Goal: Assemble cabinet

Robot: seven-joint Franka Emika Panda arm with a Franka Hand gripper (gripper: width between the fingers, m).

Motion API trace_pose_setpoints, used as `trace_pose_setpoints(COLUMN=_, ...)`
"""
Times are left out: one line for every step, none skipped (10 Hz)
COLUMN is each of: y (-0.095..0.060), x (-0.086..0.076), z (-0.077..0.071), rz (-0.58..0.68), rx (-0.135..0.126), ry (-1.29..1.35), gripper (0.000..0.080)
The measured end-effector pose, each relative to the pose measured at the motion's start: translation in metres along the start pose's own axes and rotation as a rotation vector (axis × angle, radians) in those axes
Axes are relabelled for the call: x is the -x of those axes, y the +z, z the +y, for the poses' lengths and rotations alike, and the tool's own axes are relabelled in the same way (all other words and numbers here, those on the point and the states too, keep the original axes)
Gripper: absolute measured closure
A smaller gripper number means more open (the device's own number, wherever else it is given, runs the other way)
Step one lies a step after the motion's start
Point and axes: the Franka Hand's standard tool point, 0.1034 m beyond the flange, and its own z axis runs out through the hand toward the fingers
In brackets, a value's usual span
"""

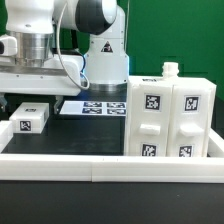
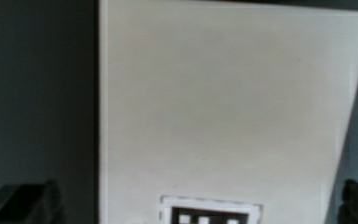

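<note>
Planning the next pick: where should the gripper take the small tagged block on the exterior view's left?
Probably from above, closing on the small block's two long side faces: it lies flat and low, and both sides stand free.

One cabinet, one loose block

Even bright light; wrist view soft, blurred.
</note>
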Motion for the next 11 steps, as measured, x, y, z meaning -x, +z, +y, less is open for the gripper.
trace_pose_setpoints(y=0.0, x=0.0, z=0.0, rz=0.0, rx=0.0, ry=0.0, gripper=0.0101)
trace_pose_setpoints(y=0.0, x=0.0, z=0.0, rz=0.0, rx=0.0, ry=0.0, gripper=0.0241)
trace_pose_setpoints(y=0.0, x=0.0, z=0.0, rz=0.0, rx=0.0, ry=0.0, gripper=0.0241)
trace_pose_setpoints(y=0.0, x=0.0, z=0.0, rz=0.0, rx=0.0, ry=0.0, gripper=0.0241)
trace_pose_setpoints(y=0.0, x=0.0, z=0.0, rz=0.0, rx=0.0, ry=0.0, gripper=0.0241)
trace_pose_setpoints(y=0.0, x=0.0, z=0.0, rz=0.0, rx=0.0, ry=0.0, gripper=0.0241)
trace_pose_setpoints(y=0.0, x=0.0, z=0.0, rz=0.0, rx=0.0, ry=0.0, gripper=0.0241)
trace_pose_setpoints(y=0.0, x=0.0, z=0.0, rz=0.0, rx=0.0, ry=0.0, gripper=0.0241)
trace_pose_setpoints(y=-0.002, x=-0.001, z=-0.001, rz=-0.002, rx=-0.004, ry=0.002, gripper=0.0239)
trace_pose_setpoints(y=-0.017, x=-0.006, z=-0.005, rz=0.009, rx=-0.015, ry=0.006, gripper=0.0239)
trace_pose_setpoints(y=-0.034, x=-0.011, z=-0.013, rz=0.024, rx=-0.03, ry=0.021, gripper=0.0239)
